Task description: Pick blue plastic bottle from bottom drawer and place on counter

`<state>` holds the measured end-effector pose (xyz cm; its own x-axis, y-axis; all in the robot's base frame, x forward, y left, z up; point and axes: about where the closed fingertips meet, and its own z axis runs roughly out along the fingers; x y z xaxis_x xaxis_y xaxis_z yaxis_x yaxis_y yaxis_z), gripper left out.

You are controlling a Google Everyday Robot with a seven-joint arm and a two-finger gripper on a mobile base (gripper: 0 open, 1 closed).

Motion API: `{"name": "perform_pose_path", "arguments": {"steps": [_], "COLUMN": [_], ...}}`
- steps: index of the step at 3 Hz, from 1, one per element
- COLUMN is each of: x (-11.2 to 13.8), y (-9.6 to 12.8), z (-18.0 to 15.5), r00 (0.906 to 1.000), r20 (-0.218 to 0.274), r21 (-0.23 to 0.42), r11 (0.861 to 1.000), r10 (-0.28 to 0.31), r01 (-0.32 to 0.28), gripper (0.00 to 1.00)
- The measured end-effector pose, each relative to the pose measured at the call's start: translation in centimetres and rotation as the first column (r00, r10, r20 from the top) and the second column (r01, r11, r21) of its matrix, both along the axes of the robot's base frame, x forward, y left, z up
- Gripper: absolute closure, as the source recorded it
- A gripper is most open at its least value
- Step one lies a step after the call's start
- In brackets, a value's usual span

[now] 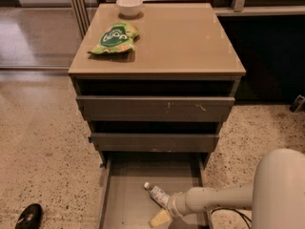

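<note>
The blue plastic bottle [156, 193] lies on its side on the floor of the pulled-out bottom drawer [125, 197], white cap pointing to the back left. My gripper [161, 217] is low inside the drawer, right at the bottle's near end, at the end of my pale arm [214, 199] that reaches in from the right. The arm's wrist covers the bottle's base. The tan counter [186, 37] is the cabinet's top, well above the gripper.
A green snack bag [116, 38] and a white bowl [129, 5] sit on the counter's left and back left. The two upper drawers [155, 109] stand slightly open above the bottom one. My white body [281, 190] fills the lower right. A black shoe [28, 216] is on the floor at left.
</note>
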<state>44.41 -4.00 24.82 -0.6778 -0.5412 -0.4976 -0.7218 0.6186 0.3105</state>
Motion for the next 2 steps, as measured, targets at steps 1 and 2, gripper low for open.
{"name": "perform_pose_path", "arguments": {"steps": [1,2], "x": [1.7,2.3], "y": [1.0,2.0], "z": [-1.2,-2.6], "r00": [0.9998,0.9993], "r20": [-0.017,-0.037], "r21": [0.046,0.081], "r11": [0.999,0.997], "r10": [-0.005,0.002], "r01": [0.005,0.001], "gripper": [0.0,0.0]}}
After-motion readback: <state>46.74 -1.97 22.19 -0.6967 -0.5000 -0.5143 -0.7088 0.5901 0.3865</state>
